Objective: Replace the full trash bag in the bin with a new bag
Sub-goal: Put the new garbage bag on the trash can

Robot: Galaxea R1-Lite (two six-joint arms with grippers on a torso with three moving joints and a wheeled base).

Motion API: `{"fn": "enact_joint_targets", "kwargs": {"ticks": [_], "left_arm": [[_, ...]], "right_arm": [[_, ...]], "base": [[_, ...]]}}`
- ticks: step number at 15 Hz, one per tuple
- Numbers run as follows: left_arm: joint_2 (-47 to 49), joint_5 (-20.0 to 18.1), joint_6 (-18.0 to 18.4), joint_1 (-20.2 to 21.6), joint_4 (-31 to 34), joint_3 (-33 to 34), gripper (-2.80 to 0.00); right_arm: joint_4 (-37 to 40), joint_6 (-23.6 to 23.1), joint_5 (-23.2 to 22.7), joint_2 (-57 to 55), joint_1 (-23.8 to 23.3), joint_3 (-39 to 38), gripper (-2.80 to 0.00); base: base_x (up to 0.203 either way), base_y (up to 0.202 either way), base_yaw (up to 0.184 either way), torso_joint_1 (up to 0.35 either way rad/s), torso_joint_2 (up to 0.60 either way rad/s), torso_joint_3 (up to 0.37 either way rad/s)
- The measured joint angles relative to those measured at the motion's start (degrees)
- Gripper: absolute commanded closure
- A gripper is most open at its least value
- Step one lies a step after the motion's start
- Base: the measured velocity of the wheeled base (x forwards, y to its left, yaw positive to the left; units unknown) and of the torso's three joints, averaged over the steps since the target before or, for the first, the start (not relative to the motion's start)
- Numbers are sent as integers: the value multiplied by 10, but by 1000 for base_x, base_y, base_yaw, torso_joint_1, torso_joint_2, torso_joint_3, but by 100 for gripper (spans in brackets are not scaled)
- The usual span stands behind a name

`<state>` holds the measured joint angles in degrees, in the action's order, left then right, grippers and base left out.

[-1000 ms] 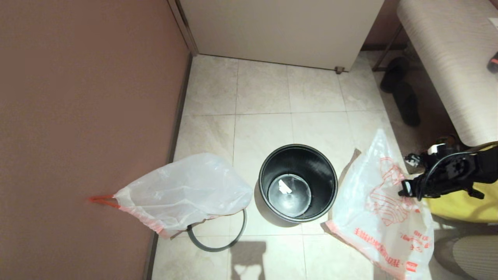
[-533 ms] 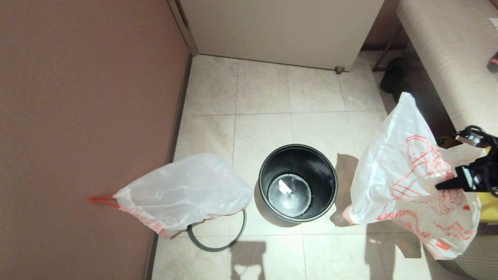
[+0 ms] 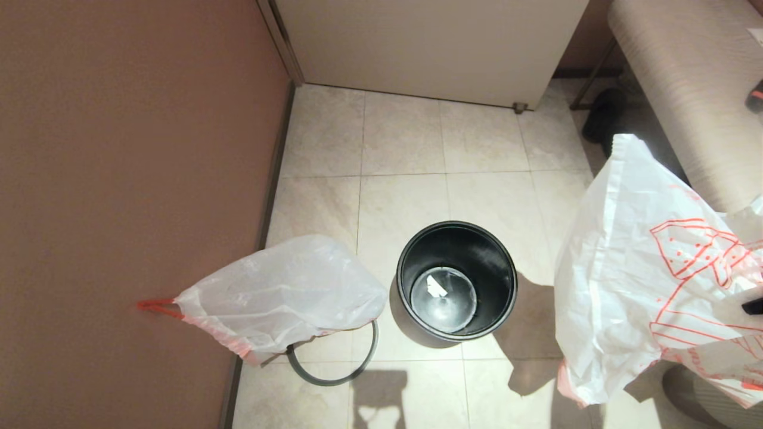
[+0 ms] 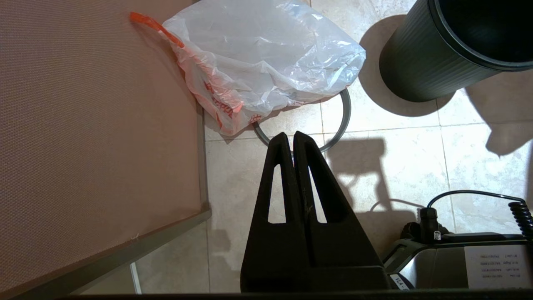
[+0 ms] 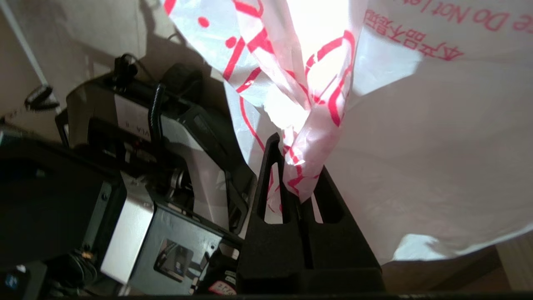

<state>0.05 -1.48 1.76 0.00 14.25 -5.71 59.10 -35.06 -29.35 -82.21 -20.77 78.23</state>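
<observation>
Right claw (image 5: 297, 166) pinches the new bag (image 3: 632, 280), hanging to the right of the open bin (image 3: 457, 238); left claw (image 4: 294, 139) closed, empty

Head view looked steeply down on the tiled floor, with the bin (image 3: 457, 280) at centre frame and the full trash bag (image 3: 280, 295) at lower left. Left wrist view looked down from close behind the left gripper (image 4: 293, 139); it shared the full trash bag (image 4: 266, 62) and the bin (image 4: 441, 54) with the head view. Right wrist view sat very near the new bag (image 5: 374, 104), which also filled the head view's right edge (image 3: 644, 268).
</observation>
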Motion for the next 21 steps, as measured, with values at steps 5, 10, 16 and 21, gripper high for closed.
{"fn": "enact_joint_targets", "kwargs": {"ticks": [5,10,16,21], "left_arm": [[0,0,0,0,0,0,0],[0,0,0,0,0,0,0],[0,0,0,0,0,0,0],[0,0,0,0,0,0,0]], "right_arm": [[47,-32,16,26,169,-3,0],[-7,-8,143,-59,337,-3,0],[-152,89,164,-215,441,74,0],[-189,193,266,-358,512,213,0]], "base": [[0,0,0,0,0,0],[0,0,0,0,0,0],[0,0,0,0,0,0],[0,0,0,0,0,0]]}}
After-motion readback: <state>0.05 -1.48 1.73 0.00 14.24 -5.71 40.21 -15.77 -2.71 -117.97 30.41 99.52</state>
